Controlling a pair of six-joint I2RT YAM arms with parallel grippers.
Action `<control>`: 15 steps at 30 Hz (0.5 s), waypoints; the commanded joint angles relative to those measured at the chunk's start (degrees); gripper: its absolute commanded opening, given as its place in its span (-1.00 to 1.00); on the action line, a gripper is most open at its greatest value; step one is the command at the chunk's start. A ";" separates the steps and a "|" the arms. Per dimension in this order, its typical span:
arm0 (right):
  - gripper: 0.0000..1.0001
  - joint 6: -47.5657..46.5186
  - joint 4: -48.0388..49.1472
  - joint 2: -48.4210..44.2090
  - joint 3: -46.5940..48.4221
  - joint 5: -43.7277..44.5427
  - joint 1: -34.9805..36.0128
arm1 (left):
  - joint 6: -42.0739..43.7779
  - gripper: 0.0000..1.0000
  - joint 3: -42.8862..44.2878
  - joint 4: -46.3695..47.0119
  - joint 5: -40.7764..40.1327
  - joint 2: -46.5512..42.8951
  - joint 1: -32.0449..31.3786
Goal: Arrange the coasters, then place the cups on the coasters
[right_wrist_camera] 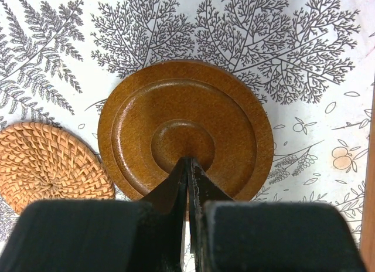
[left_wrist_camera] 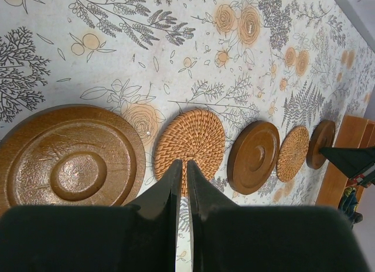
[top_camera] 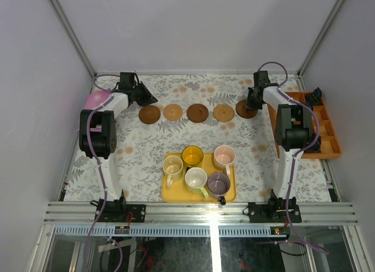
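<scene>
— Where are the coasters (top_camera: 197, 112)?
— Five in a row across the tabletop (top_camera: 135, 149). My right jaws are clenched and empty, tips over the centre of the rightmost dark coaster (right_wrist_camera: 185, 131). My left jaws, clenched on nothing, point between the leftmost dark coaster (left_wrist_camera: 70, 157) and its woven neighbour (left_wrist_camera: 190, 140)
— The cups (top_camera: 196, 178)?
— All five on the yellow tray (top_camera: 173, 194)
</scene>
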 commanded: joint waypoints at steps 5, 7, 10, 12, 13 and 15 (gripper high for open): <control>-1.00 0.78 -6.53 -1.29 -2.09 4.96 -0.23 | 0.63 -0.86 1.74 2.95 1.66 0.74 -0.17; -1.00 0.98 -6.98 -1.49 -2.35 5.43 -0.26 | 0.70 -0.86 1.75 2.81 1.61 0.80 -0.18; -1.00 1.30 -7.35 -2.32 -3.53 5.91 -0.24 | 0.70 -0.86 1.74 2.76 1.49 0.83 -0.12; -1.00 1.36 -7.33 -3.07 -4.65 6.08 -0.23 | 0.64 -0.86 1.73 2.76 1.46 0.86 -0.14; -1.00 1.34 -7.31 -3.50 -5.24 6.00 -0.23 | 0.64 -0.86 1.81 2.72 1.44 0.90 -0.15; -1.00 1.33 -6.92 -4.09 -6.36 5.97 -0.23 | 0.64 -0.86 1.99 2.74 1.41 0.93 -0.13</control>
